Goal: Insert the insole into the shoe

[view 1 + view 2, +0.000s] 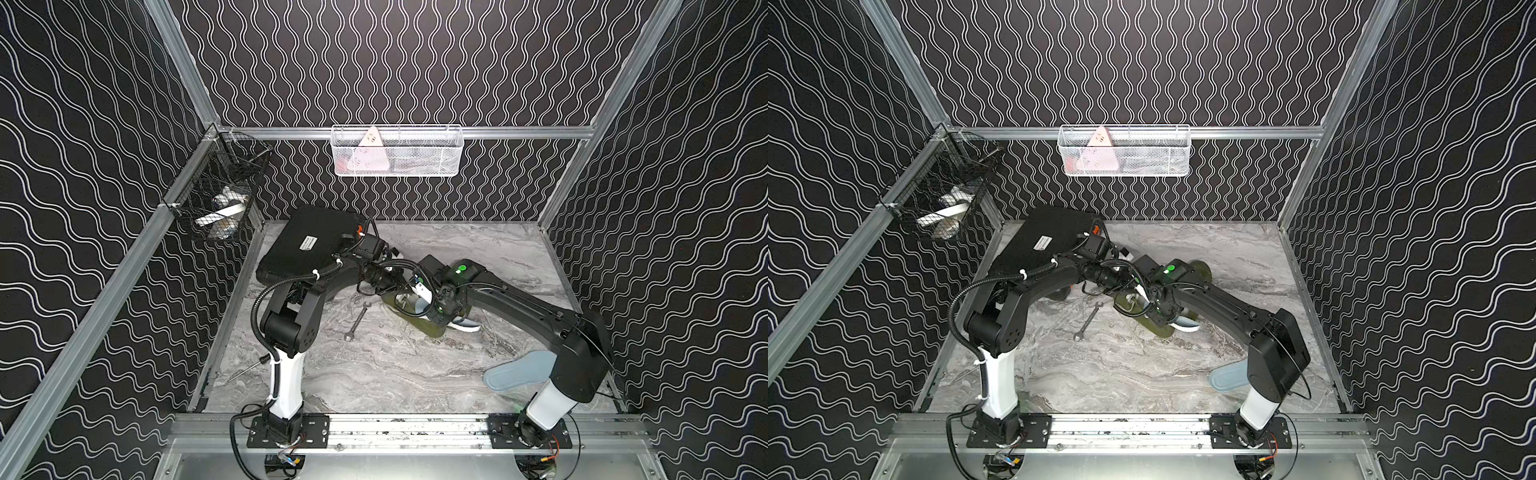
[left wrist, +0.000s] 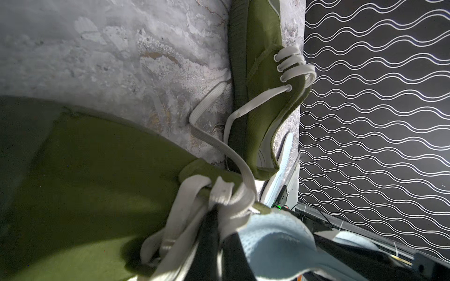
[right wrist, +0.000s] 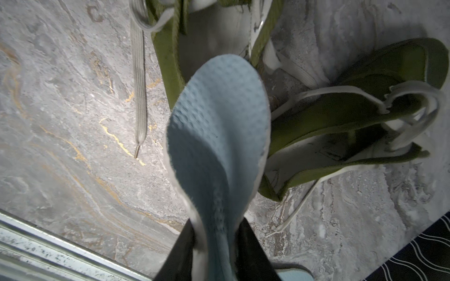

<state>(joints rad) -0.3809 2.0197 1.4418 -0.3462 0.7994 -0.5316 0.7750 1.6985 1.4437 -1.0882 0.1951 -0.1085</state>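
1. right hand (image 3: 219, 253) is clamped on the pale blue insole (image 3: 216, 126), whose tip hangs at the mouth of the green shoe (image 3: 168, 60).
2. left hand (image 2: 216, 243) is closed on that shoe's laces (image 2: 226, 194).
3. the shoe lies on the desk (image 3: 73, 109).

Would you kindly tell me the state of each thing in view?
Near olive canvas shoe: held, mouth open.
Light blue foam insole: gripped, tip at shoe mouth.
Right gripper: shut on insole.
Left gripper: shut on near shoe at its laces.
Second olive shoe: upright on its sole, laces loose.
Spare blue insole: flat on table.
Steel wrench: lying free.
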